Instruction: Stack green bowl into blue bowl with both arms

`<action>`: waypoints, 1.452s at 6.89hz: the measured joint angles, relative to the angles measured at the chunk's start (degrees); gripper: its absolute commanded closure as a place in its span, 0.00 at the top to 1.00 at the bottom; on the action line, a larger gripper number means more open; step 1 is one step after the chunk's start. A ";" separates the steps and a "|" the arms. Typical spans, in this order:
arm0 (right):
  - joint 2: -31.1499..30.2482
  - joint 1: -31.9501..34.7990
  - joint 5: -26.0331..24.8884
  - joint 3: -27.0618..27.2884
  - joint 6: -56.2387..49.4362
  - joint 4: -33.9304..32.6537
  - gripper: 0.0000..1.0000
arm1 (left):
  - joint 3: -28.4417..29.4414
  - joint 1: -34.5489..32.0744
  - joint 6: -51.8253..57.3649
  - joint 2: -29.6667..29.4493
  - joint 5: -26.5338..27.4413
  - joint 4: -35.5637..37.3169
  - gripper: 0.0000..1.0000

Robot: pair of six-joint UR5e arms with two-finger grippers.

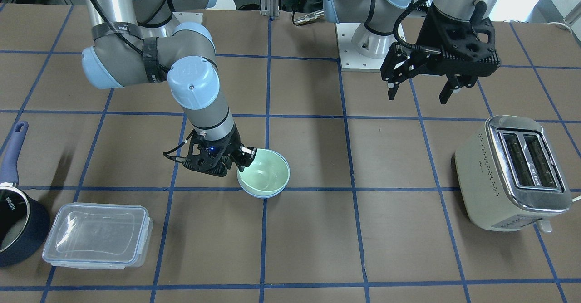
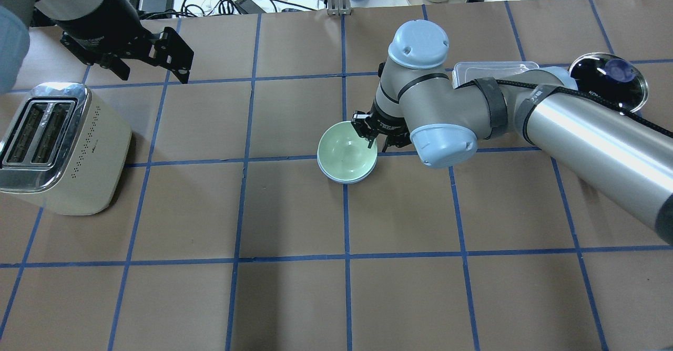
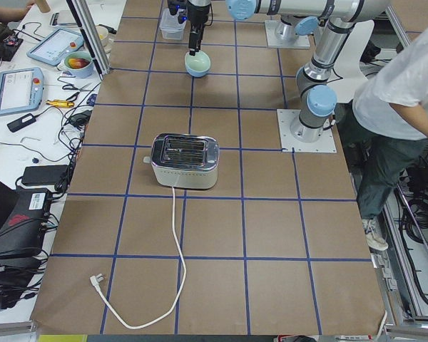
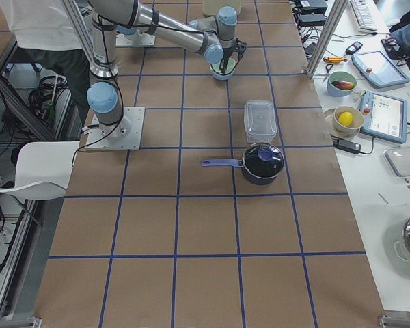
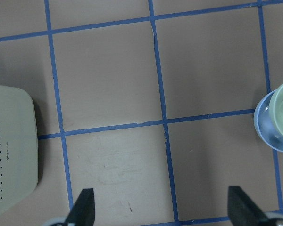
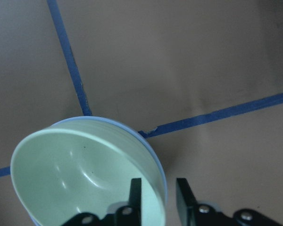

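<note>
The pale green bowl (image 1: 265, 171) sits nested inside the light blue bowl (image 1: 264, 195) near the middle of the table; only the blue bowl's rim shows around it (image 2: 348, 180). My right gripper (image 1: 247, 155) is low at the stack's rim. In the right wrist view its fingers (image 6: 135, 188) straddle the green bowl's (image 6: 80, 174) rim with a small gap on each side, so it is open. My left gripper (image 1: 417, 96) hangs open and empty high above the table, well away from the bowls, near the toaster. Its wrist view shows both bowls (image 5: 266, 129) at the right edge.
A cream toaster (image 1: 513, 171) stands on my left side of the table. A clear plastic container (image 1: 97, 235) and a dark navy saucepan (image 1: 18, 221) stand on my right side. A person (image 3: 399, 92) stands beside the robot's base.
</note>
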 measured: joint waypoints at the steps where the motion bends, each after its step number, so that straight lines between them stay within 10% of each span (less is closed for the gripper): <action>1: -0.14 -0.10 -0.13 -0.45 -0.39 0.19 1.00 | -0.04 0.03 -0.02 -0.02 -0.07 0.07 1.00; 10: -14.61 -11.94 -7.31 -18.17 -28.27 36.94 1.00 | 0.01 -0.07 -0.09 -0.02 -0.29 0.21 1.00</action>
